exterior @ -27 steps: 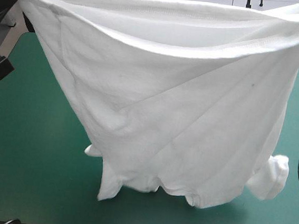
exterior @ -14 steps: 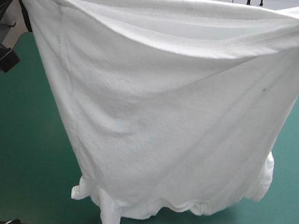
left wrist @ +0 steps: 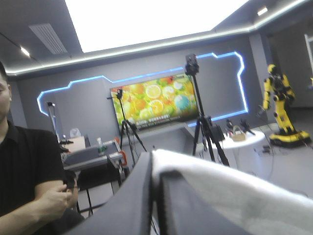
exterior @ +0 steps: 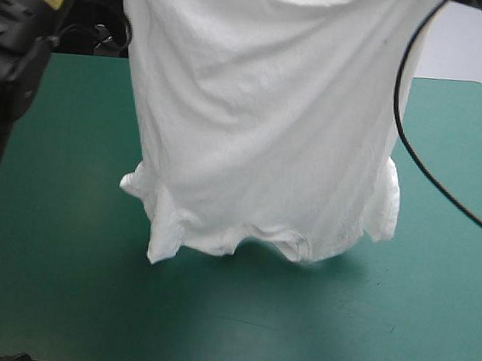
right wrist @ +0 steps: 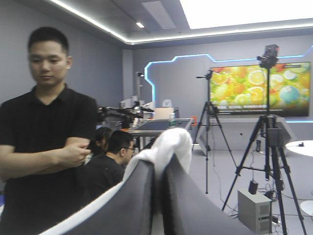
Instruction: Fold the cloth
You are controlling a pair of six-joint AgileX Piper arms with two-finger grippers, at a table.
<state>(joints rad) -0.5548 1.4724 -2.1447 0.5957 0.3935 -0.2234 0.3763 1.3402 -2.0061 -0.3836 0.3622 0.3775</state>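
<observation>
The white T-shirt (exterior: 264, 123) hangs in the air over the teal-green table (exterior: 47, 239), held by its hem at both upper corners, sleeves and collar dangling at the lower end just above the cover. In the left wrist view my left gripper (left wrist: 156, 169) is shut on the T-shirt, with white cloth (left wrist: 230, 188) draped off to one side of the black fingers. In the right wrist view my right gripper (right wrist: 159, 164) is shut on the T-shirt too, a white fold (right wrist: 171, 142) bulging over the fingertips. Both wrist views look level into the room.
The left arm's dark body (exterior: 15, 48) stands over the table's left side. A black cable (exterior: 422, 164) hangs down across the table's right part beside the shirt. Bare teal-green cover lies in front of and to both sides of the hanging shirt.
The shirt has moved away from the camera toward the far side and been drawn narrower; its lower end has risen off the near table. Both arms have come closer together.
</observation>
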